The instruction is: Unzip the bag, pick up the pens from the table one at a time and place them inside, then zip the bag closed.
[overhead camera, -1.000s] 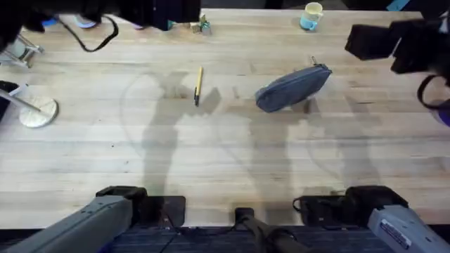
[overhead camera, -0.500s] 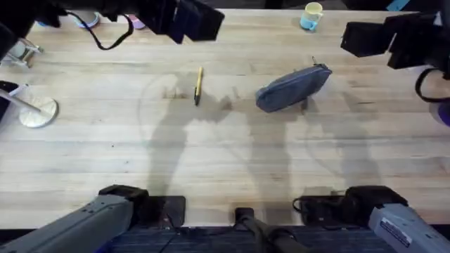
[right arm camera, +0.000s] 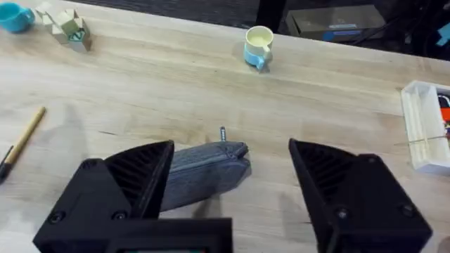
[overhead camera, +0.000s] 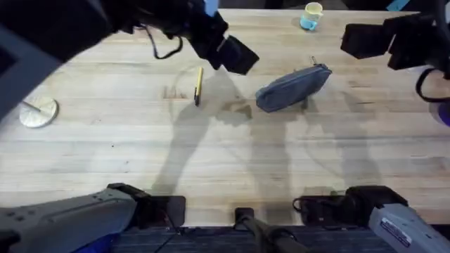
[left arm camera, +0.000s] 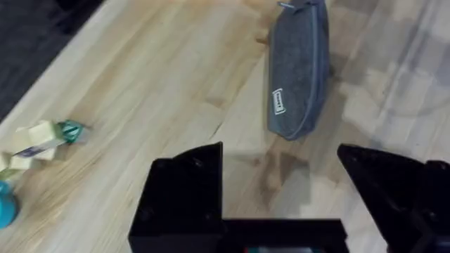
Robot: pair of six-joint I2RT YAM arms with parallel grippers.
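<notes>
Nearest us, the two arm bases sat at the lower edge of the light wooden butcher-block table, its pale plank grain running crosswise. From the lower left, the left arm rose close under the overhead camera and reached far forward, large and dark; its black two-finger left gripper hung above the wood between pen and pouch, fingers spread wide with nothing between them. We saw it had swung rightward and nearer since half a second before, when it hovered near the far edge, left of the pen.

The right arm stood raised at the far right, and its black right gripper, ribbed inside, was likewise spread apart, empty, hanging well to the right of the pouch. It had barely shifted.

Mid-table lay the slim yellow stick pen with a dark tip, straight, its dark tip toward us, untouched. To its right, well apart, rested the elongated grey fabric pencil pouch, soft and rounded, angled with its far end to the right, its zipper shut along its length and a small metal pull tab sticking up at that far end. A little rectangular label showed on its side. Neither had moved.

Beyond, near the far edge, stood a small yellow-and-blue cup.
</notes>
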